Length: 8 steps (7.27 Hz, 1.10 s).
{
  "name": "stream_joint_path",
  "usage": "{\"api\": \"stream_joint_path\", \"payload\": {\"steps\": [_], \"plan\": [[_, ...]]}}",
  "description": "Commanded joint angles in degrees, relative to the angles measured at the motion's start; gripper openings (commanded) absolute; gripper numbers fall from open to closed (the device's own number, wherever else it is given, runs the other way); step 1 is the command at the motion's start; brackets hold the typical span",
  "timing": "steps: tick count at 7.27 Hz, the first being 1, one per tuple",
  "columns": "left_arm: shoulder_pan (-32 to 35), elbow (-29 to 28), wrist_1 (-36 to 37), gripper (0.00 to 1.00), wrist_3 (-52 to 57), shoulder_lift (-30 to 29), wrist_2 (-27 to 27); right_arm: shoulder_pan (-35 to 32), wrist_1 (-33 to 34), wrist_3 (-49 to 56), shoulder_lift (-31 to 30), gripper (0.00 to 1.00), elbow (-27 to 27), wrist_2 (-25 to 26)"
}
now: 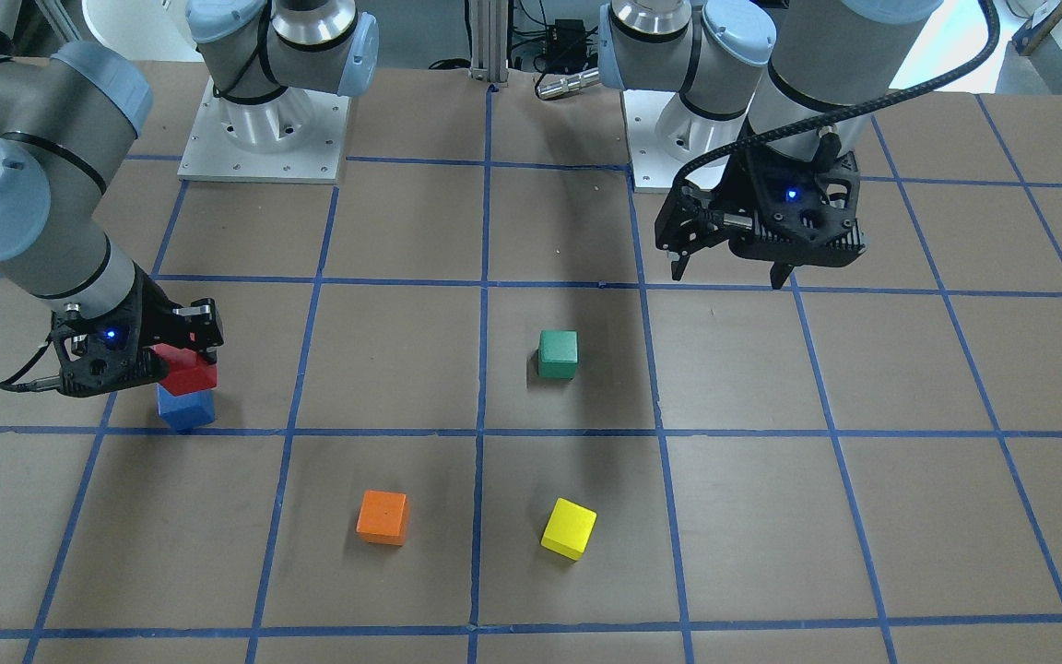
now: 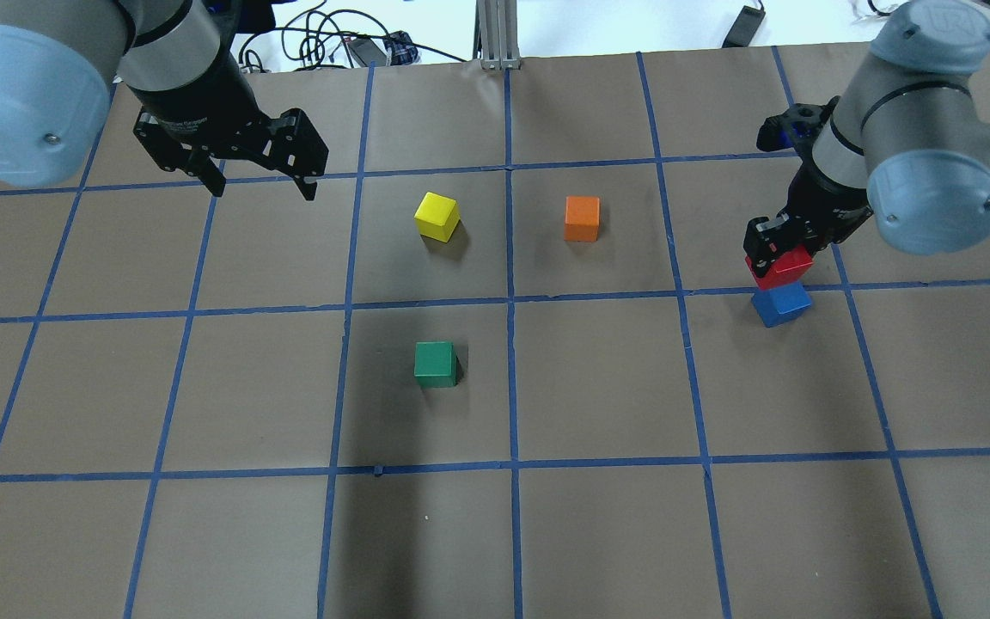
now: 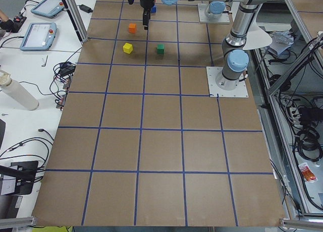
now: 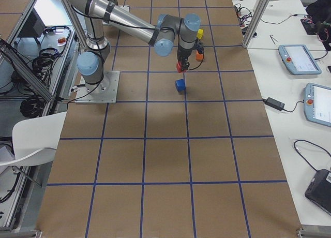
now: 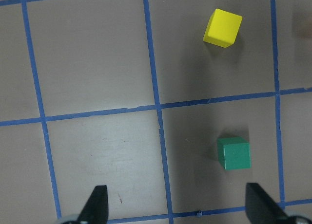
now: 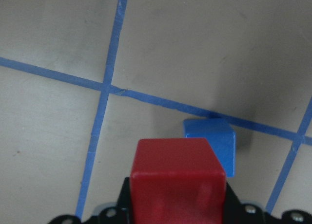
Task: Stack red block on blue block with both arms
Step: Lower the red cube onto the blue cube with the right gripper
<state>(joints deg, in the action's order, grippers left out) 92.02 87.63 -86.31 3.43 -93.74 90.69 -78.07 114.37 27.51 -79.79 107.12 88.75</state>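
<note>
My right gripper (image 2: 774, 256) is shut on the red block (image 2: 783, 268) and holds it in the air over the blue block (image 2: 780, 304). The right side view shows a gap between the red block (image 4: 179, 67) and the blue block (image 4: 180, 85). In the right wrist view the red block (image 6: 178, 177) fills the bottom and the blue block (image 6: 214, 141) lies on the table just beyond it, beside a tape line. In the front view the red block (image 1: 190, 371) overlaps the blue block (image 1: 186, 409). My left gripper (image 2: 263, 187) is open and empty, hovering above the table, also shown in the front view (image 1: 730, 275).
A green block (image 2: 435, 364) lies near the middle of the table. A yellow block (image 2: 437, 216) and an orange block (image 2: 582, 218) lie further out. The left wrist view shows the green block (image 5: 234, 153) and yellow block (image 5: 223, 28). The brown table (image 2: 598, 533) has blue tape lines.
</note>
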Motion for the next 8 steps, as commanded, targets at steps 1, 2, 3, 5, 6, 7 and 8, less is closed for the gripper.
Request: {"api": "stream_joint_path", "payload": {"steps": [1, 2, 3, 5, 6, 7, 8], "plan": [[0.0, 0.0, 0.0, 1.00, 0.0, 0.0, -0.1, 1.4, 5.5, 4.1, 0.4, 0.00, 2.7, -0.1], [0.0, 0.0, 0.0, 1.00, 0.0, 0.0, 0.0, 1.4, 5.6, 4.2, 0.7, 0.00, 2.7, 0.0], [0.0, 0.0, 0.0, 1.00, 0.0, 0.0, -0.1, 1.5, 5.7, 4.2, 1.0, 0.00, 2.7, 0.2], [0.0, 0.1, 0.0, 1.00, 0.0, 0.0, -0.2, 3.2, 6.5, 4.4, 2.4, 0.00, 2.8, 0.8], [0.0, 0.1, 0.1, 1.00, 0.0, 0.0, -0.1, 3.2, 6.6, 4.3, 2.6, 0.00, 2.8, 0.9], [0.0, 0.1, 0.1, 1.00, 0.0, -0.1, -0.1, 3.2, 7.4, 4.2, 3.3, 0.00, 2.7, 0.9], [0.0, 0.1, 0.1, 1.00, 0.0, 0.0, -0.1, 3.2, 8.5, 4.1, 4.3, 0.00, 2.7, 0.9]]}}
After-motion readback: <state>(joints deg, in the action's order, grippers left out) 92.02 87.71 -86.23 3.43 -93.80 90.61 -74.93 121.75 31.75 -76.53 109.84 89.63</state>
